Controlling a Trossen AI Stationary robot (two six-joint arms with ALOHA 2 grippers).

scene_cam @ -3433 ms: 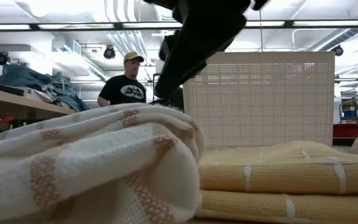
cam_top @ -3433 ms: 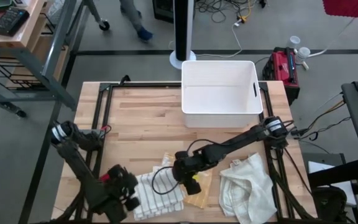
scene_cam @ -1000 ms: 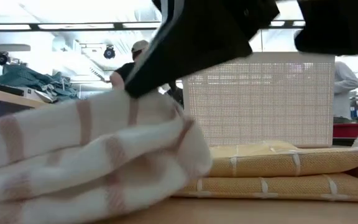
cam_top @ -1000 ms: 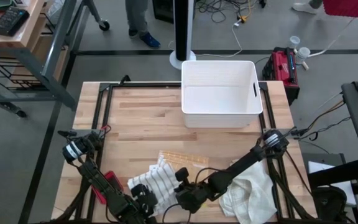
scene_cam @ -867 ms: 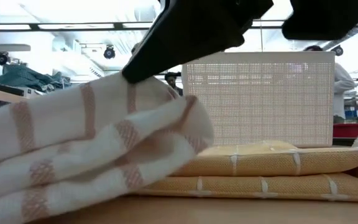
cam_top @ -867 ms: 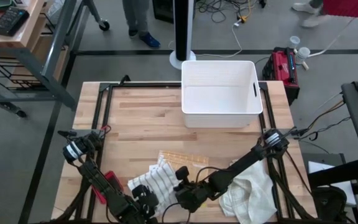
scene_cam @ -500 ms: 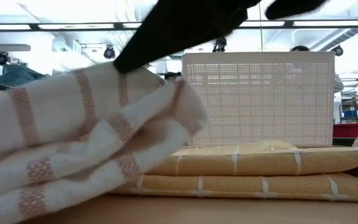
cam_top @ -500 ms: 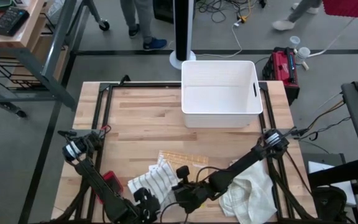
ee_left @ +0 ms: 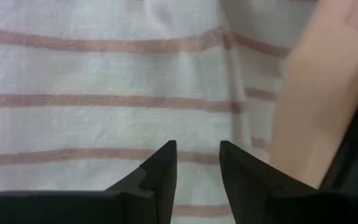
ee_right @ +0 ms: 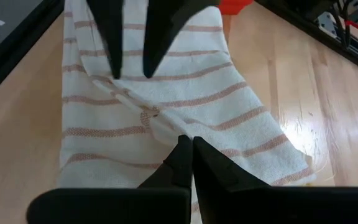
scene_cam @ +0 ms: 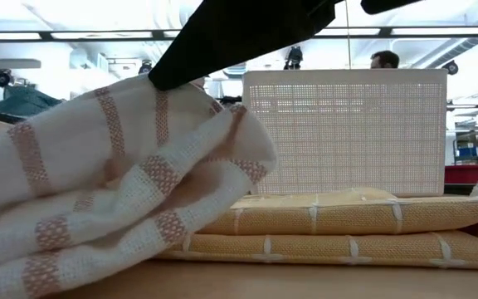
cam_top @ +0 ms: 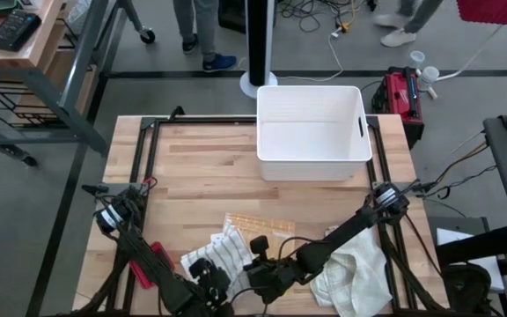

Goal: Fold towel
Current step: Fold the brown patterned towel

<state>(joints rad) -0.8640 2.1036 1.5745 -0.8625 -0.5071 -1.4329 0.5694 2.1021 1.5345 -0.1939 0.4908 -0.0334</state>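
Both arms' fingers [ee_right: 114, 37] over striped towel [ee_right: 166, 112]

We're basically staring straight at the white towel [ee_left: 104, 93] with its thin reddish stripes, filling nearly everything. The left gripper [ee_left: 197, 162] has its two dark fingers slightly parted, nothing between them. There's a blurry tan patch off to one side that we can't identify.

Noted well beyond the right gripper [cam_top: 258, 280], at the far edge of the wooden table [cam_top: 201, 167]: a white bin [cam_top: 311, 132]. Just past that gripper, a folded yellow cloth [cam_top: 258, 224]. Close on its right, a crumpled cream cloth [cam_top: 352, 269]. Farther off, a red bag [cam_top: 403, 92] on the floor.
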